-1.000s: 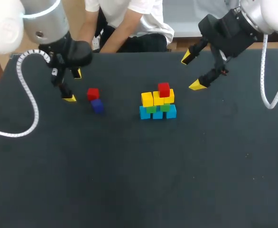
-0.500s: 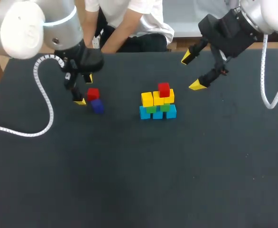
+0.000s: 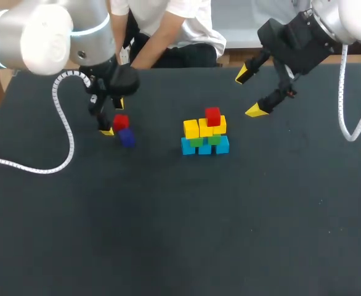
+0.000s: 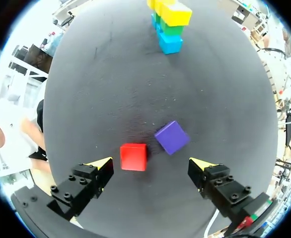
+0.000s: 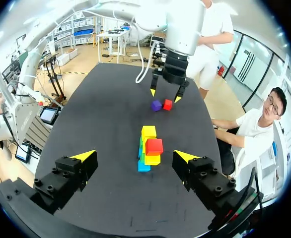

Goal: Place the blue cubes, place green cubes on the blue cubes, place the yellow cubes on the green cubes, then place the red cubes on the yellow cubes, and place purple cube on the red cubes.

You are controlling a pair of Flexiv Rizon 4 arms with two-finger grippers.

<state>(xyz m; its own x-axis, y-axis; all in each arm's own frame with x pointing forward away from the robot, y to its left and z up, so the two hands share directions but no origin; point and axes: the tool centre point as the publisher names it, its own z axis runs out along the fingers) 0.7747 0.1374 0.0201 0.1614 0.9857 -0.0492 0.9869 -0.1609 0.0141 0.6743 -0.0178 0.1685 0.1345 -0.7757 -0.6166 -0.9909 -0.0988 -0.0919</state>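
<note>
A loose red cube (image 3: 121, 121) and a purple cube (image 3: 126, 137) lie side by side on the left of the black table (image 3: 168, 234). My left gripper (image 3: 113, 117) stands open over the red cube, one fingertip on either side. In the left wrist view the red cube (image 4: 133, 156) lies just inside one finger of the left gripper (image 4: 152, 163), with the purple cube (image 4: 172, 137) slightly ahead. The stack (image 3: 205, 134) at centre has blue cubes at the bottom, then green, then yellow, and one red cube (image 3: 213, 115) on top. My right gripper (image 3: 248, 93) hangs open above and right of it.
From the right wrist view the stack (image 5: 149, 148) sits ahead of the open right gripper (image 5: 134, 155), with the left arm (image 5: 173, 59) and both loose cubes farther on. Bare black table surrounds the stack and fills the near half.
My left gripper has moved right, from beside the loose red cube to straddling it. The right arm and the stack have not moved.
</note>
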